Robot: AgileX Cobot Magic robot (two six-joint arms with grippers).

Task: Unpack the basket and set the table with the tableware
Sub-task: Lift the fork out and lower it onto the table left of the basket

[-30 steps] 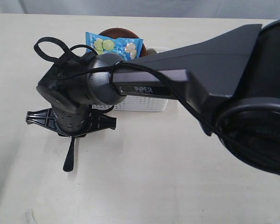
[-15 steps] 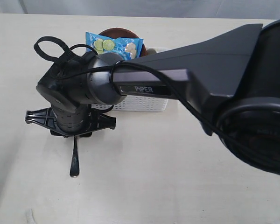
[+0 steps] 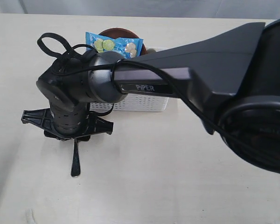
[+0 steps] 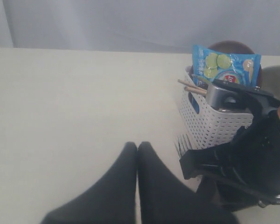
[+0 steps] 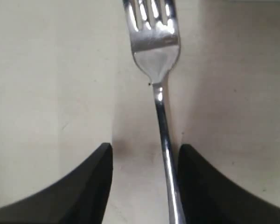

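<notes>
Light falls bright, even and diffuse over the table (image 3: 177,186), leaving only a soft, pale shadow beneath the right gripper (image 3: 74,136). In the right wrist view the fork (image 5: 155,51) flares white along its tines and neck, where detail is washed out, and a faint shadow flanks its handle. The left gripper (image 4: 136,147) is a blurred dark mass in its own view, while the basket (image 4: 210,123) behind looks sharper.
</notes>
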